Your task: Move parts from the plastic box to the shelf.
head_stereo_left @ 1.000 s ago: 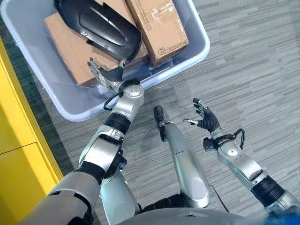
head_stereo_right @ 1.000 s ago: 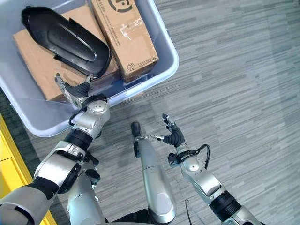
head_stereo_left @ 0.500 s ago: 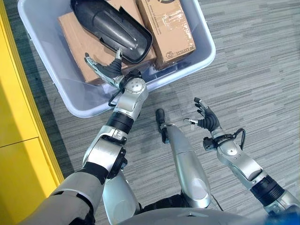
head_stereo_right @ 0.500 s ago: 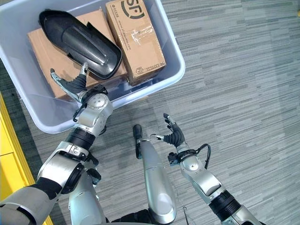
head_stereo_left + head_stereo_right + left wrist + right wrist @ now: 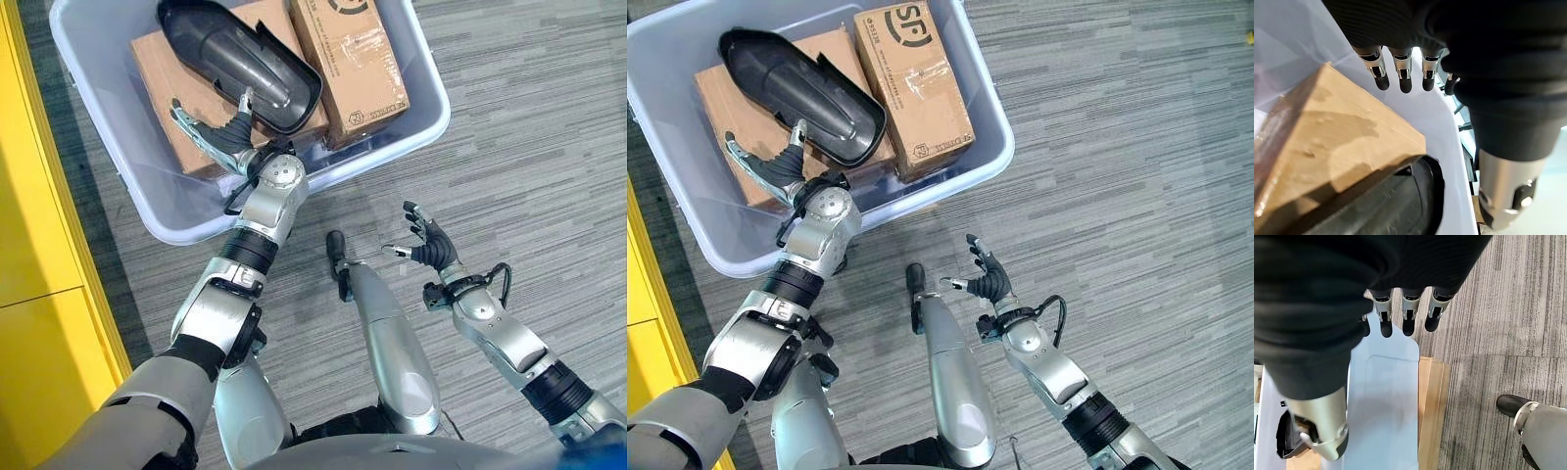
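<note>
A pale blue plastic box [image 5: 428, 110] stands on the carpet and holds two cardboard boxes [image 5: 168, 86] [image 5: 349, 51]. A long black shell part [image 5: 240, 59] lies across them. My left hand [image 5: 223, 139] hovers open inside the box's near side, fingers spread over the left cardboard box [image 5: 1337, 142]. Its thumb is close to the near end of the black part [image 5: 1381, 205], and it holds nothing. My right hand [image 5: 428, 251] hangs open over the floor, to the right of the box and nearer to me, with nothing in it.
A yellow cabinet or shelf side [image 5: 39, 294] runs along the left, close beside the plastic box. Grey striped carpet [image 5: 529, 147] spreads to the right of the box and around my right hand.
My left hand has reached further over the box's near rim towards the black part, fingers still spread. The camera has shifted a little. The right hand has hardly moved.
</note>
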You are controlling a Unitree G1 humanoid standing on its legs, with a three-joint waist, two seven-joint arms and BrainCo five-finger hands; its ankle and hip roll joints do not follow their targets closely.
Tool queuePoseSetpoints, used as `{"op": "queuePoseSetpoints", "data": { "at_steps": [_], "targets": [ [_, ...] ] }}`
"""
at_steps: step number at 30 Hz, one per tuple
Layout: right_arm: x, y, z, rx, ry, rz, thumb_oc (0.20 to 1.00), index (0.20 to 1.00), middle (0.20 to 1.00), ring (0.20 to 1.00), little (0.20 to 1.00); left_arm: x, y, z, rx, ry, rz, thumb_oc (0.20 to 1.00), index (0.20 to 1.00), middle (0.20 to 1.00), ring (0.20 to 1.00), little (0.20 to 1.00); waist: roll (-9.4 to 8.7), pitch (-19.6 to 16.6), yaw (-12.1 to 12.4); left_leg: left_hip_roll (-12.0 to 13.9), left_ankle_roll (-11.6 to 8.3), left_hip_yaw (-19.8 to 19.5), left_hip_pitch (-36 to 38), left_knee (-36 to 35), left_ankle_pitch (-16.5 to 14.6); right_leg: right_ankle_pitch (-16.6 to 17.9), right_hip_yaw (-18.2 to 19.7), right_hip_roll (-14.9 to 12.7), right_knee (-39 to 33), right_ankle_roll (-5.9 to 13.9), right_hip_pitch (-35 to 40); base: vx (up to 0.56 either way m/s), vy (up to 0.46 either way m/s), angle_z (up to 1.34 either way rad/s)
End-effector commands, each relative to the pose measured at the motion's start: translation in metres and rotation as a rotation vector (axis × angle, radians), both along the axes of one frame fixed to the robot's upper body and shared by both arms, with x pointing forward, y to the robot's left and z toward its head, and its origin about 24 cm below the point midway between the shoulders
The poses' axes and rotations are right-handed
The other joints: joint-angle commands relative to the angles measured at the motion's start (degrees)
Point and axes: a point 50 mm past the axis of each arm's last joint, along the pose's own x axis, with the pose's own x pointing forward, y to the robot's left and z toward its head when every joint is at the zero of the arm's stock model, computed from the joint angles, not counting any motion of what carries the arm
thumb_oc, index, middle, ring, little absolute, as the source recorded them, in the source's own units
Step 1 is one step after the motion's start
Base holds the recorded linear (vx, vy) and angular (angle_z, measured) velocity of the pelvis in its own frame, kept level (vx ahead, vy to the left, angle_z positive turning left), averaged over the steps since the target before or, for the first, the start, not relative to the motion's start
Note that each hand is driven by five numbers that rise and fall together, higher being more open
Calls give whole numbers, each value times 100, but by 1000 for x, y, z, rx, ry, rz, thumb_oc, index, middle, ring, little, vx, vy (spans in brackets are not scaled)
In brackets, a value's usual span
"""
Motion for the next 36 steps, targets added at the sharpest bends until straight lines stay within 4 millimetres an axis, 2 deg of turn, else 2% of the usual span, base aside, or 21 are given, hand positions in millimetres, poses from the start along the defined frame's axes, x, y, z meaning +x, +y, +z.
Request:
{"op": "queuePoseSetpoints", "data": {
  "at_steps": [1, 9, 14, 21, 25, 29, 31, 32, 34, 36],
  "targets": [
    [3, 13, 12, 41, -56, 45, 1000, 1000, 1000, 1000, 1000, 3, 2, 25, 63, -59, 8, 1000, 1000, 1000, 1000, 1000, -274, -128, -123, 315, -110, -227, -502, 1104, -455, -250, -322, 67, -212, 246, 293, 0, 0, 0],
    [1, 15, 9, 18, -42, 81, 1000, 1000, 1000, 1000, 1000, 13, 1, 33, 147, 2, -62, 1000, 1000, 1000, 1000, 1000, -442, -128, -223, 379, -88, -188, -553, 1206, -532, -253, -291, 116, -99, 236, 221, 28, -19, -6],
    [5, 14, 10, 18, -37, 77, 1000, 1000, 1000, 1000, 1000, 20, -1, 26, 4, 76, -122, 1000, 1000, 1000, 1000, 1000, -504, -128, -280, 422, -111, -238, -662, 1350, -510, -280, -296, 191, -7, 208, 131, 25, -14, -6],
    [3, 15, 8, 17, -30, 96, 1000, 1000, 1000, 1000, 1000, 22, 18, 12, -51, 168, -2, 1000, 1000, 1000, 1000, 1000, -670, -128, -303, 462, -127, -288, -830, 1456, -568, -267, -322, 253, 29, 198, 13, 5, -37, -2],
    [3, 16, 8, 11, -36, 104, 1000, 1000, 1000, 1000, 1000, 22, 19, 9, -112, 166, 18, 1000, 1000, 1000, 1000, 1000, -725, -128, -294, 468, -124, -341, -932, 1520, -596, -256, -337, 263, 72, 201, -58, 0, -53, -1],
    [3, 16, 8, 23, -26, 90, 1000, 1000, 1000, 1000, 1000, 12, 32, 21, -104, 47, 244, 1000, 1000, 1000, 1000, 1000, -778, -128, -266, 499, -141, -414, -1027, 1630, -615, -281, -363, 277, 120, 175, -98, 10, -60, 0],
    [1, 16, 5, 43, -24, 80, 1000, 1000, 1000, 1000, 1000, 2, 41, 35, 36, -110, 391, 1000, 1000, 1000, 1000, 1000, -764, -128, -213, 491, -138, -443, -1076, 1648, -619, -283, -372, 266, 143, 174, -123, -2, -64, 5],
    [1, 16, 4, 44, -23, 80, 1000, 1000, 1000, 1000, 1000, 0, 41, 36, 57, -126, 401, 1000, 1000, 1000, 1000, 1000, -764, -128, -207, 490, -138, -451, -1082, 1651, -618, -282, -377, 264, 141, 175, -121, -3, -58, 6],
    [-4, 17, 0, 51, -16, 80, 1000, 1000, 1000, 1000, 1000, -9, 38, 53, 225, -291, 442, 1000, 1000, 1000, 1000, 1000, -753, -128, -132, 494, -137, -478, -1111, 1629, -606, -273, -408, 241, 110, 173, -115, -3, -65, 2],
    [-6, 17, -2, 53, -14, 75, 1000, 1000, 1000, 1000, 1000, -13, 33, 57, 266, -345, 429, 1000, 1000, 1000, 1000, 1000, -732, -128, -104, 488, -136, -484, -1116, 1605, -598, -261, -422, 230, 86, 173, -115, -7, -26, 4]
  ]
}}
